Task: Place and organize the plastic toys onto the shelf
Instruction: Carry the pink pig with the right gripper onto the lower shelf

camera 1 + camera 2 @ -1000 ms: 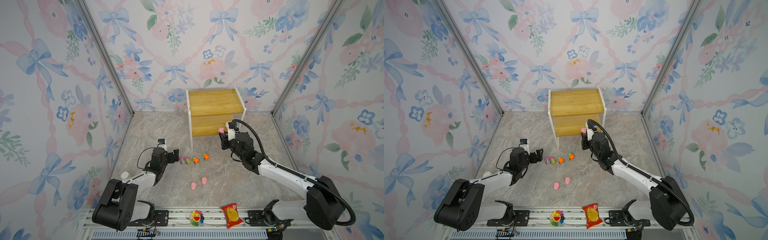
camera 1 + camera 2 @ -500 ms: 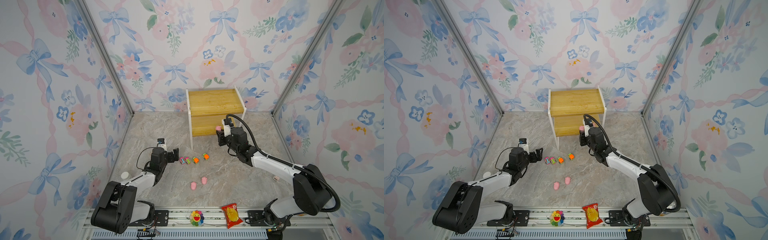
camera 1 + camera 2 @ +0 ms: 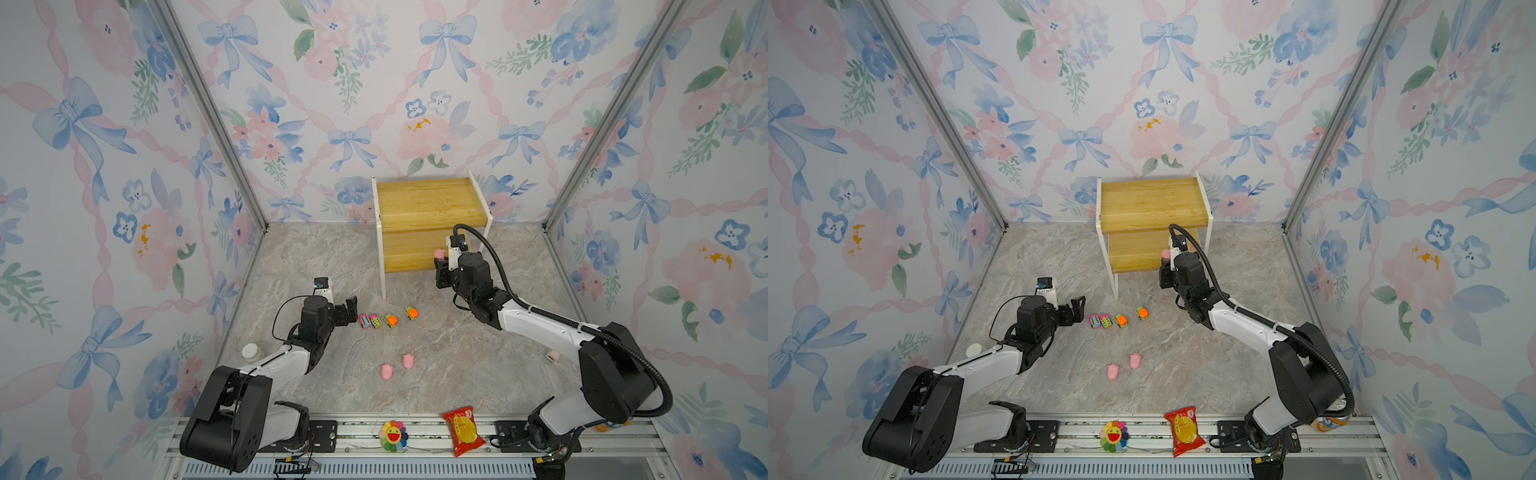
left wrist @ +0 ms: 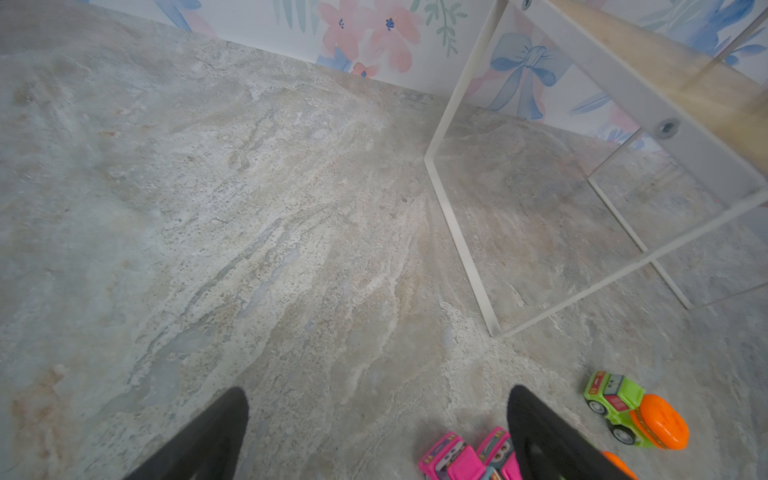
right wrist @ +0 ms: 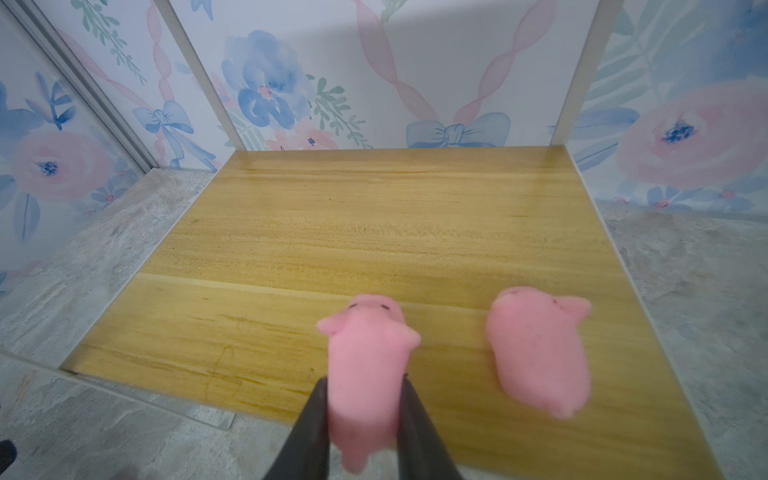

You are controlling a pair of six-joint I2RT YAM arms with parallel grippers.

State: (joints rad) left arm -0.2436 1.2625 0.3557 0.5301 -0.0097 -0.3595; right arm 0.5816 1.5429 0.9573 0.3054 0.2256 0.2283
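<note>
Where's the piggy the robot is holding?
In the right wrist view the pig is pinched in the right tool at the front edge of the lower shelf, beside a second pig lying on it.

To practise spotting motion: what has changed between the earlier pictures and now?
The right tool, shut on a pink pig, shifted a little left in both top views, over the shelf's lower board, beside the resting pig. Nothing grasped or released. Left tool, four cars and two table pigs stayed put.

Pink pig (image 5: 365, 374); tan wood shelf (image 5: 374, 216); grey marbled floor (image 4: 208, 208); floral wallpaper (image 3: 374, 83).
</note>
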